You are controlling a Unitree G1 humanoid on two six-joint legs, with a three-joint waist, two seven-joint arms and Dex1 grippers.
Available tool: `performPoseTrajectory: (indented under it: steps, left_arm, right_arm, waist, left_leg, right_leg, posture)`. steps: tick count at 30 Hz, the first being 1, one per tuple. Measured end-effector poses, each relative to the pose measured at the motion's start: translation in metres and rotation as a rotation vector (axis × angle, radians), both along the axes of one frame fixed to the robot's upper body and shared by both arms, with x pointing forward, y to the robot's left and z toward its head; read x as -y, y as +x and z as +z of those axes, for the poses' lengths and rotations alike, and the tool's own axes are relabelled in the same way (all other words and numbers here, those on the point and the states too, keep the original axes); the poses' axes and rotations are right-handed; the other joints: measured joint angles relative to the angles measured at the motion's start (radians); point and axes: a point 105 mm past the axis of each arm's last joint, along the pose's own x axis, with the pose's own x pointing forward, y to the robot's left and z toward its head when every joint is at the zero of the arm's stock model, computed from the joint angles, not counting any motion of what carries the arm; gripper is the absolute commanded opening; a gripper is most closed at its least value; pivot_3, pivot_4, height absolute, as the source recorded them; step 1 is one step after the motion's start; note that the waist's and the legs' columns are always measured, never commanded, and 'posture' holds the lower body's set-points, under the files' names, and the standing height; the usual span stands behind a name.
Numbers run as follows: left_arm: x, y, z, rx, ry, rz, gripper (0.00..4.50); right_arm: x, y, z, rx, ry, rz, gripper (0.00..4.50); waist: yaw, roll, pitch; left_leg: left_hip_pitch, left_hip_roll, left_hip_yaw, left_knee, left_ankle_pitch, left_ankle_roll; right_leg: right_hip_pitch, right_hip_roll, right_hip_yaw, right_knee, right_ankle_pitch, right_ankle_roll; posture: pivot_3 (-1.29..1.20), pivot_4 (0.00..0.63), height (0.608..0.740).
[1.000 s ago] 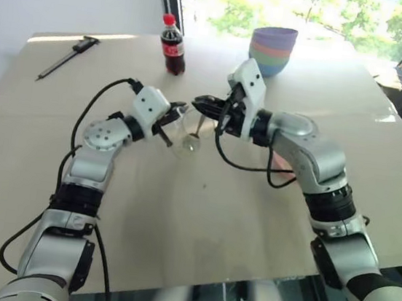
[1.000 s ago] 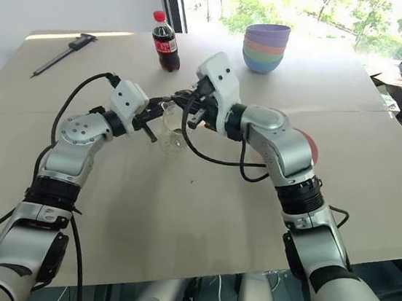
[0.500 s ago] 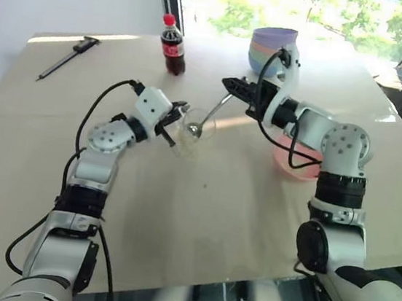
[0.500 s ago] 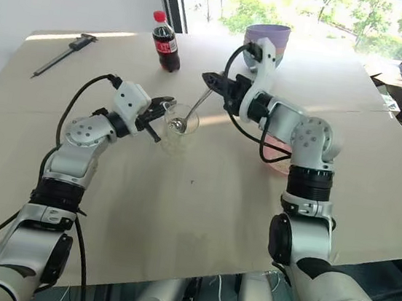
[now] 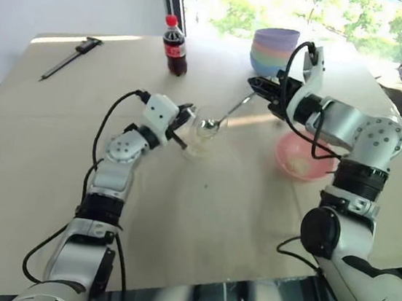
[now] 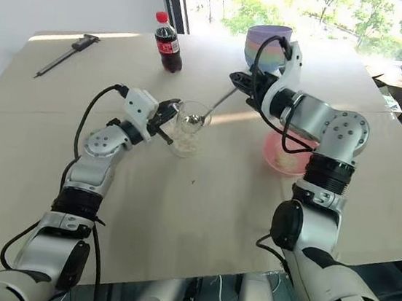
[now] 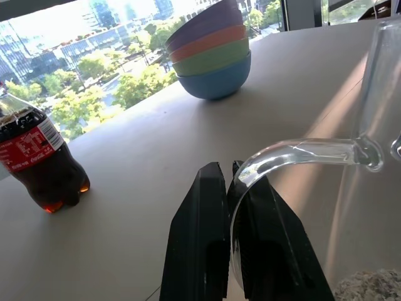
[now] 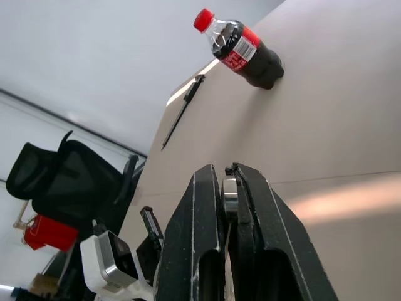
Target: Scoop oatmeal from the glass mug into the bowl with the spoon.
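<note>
At the middle of the table, working out from the claws:
Left gripper (image 5: 184, 116): clamped on the handle of the glass mug (image 5: 202, 131); its wrist view shows the two black fingers (image 7: 199, 241) pinched together around the clear handle loop, which the head views don't really resolve.
Right gripper (image 5: 259, 86): clenched on the spoon (image 5: 224, 115) handle, up off the table, right of and farther back than the mug; in its wrist view you can see the metal handle end wedged between the fingers (image 8: 199, 251).
Spoon: slants down to the left, oval end sitting at the mug's rim.
Oatmeal (image 7: 369, 287): a pale heap at the mug's bottom, clear from the left wrist view; the head views also show a small clump inside the bowl (image 5: 289, 148).
Bowl: pink, on the table well right of the mug, under the right forearm.
Far side: cola bottle (image 5: 174, 45) far left of the mug, stack of bowls (image 5: 273, 49) behind the right gripper.
Far left: long black tool (image 5: 68, 57) lying flat.
Table (image 5: 199, 224): light beige top.
</note>
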Motion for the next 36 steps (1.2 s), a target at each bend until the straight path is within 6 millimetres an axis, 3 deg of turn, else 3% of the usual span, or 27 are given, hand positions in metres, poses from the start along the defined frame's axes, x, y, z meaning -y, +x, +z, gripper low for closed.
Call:
performPoseTrajectory:
  steps: [10, 17, 30, 36]
  left_arm:
    - [0.005, 0.004, -0.003, 0.011, -0.05, 0.027, 0.1]
    - [0.007, 0.007, -0.003, 0.02, -0.046, 0.008, 0.1]
    - [0.01, 0.018, -0.001, 0.022, -0.063, 0.012, 0.1]
    - [0.008, 0.021, -0.001, 0.02, -0.062, 0.017, 0.1]
  right_arm:
    - [0.017, 0.007, -0.001, -0.095, 0.093, -0.041, 0.0]
    - [0.032, 0.009, 0.014, -0.095, 0.166, -0.088, 0.0]
    - [0.04, 0.008, 0.019, -0.118, 0.249, -0.124, 0.0]
    - [0.063, 0.003, 0.019, -0.11, 0.256, -0.192, 0.0]
  waist:
    - [0.001, 0.0, 0.0]
    - [0.0, 0.0, 0.0]
    - [-0.002, 0.0, 0.0]
    - [-0.003, 0.0, 0.0]
  left_leg:
    - [0.0, -0.001, 0.0, 0.0, 0.0, 0.001]
    - [0.0, -0.002, 0.0, 0.0, 0.001, 0.001]
    - [0.0, -0.002, 0.0, 0.0, 0.001, 0.002]
    - [0.0, -0.002, 0.001, 0.0, 0.001, 0.002]
  right_leg:
    - [0.0, -0.001, 0.0, 0.001, 0.0, 0.0]
    - [0.0, -0.002, 0.0, 0.001, 0.0, 0.0]
    - [0.0, -0.002, 0.0, 0.002, 0.0, 0.0]
    - [0.0, -0.002, 0.001, 0.002, 0.0, 0.0]
  posture:
    - [0.0, 0.15, 0.74]
    - [0.0, 0.15, 0.74]
    - [0.0, 0.15, 0.74]
    - [0.0, 0.15, 0.74]
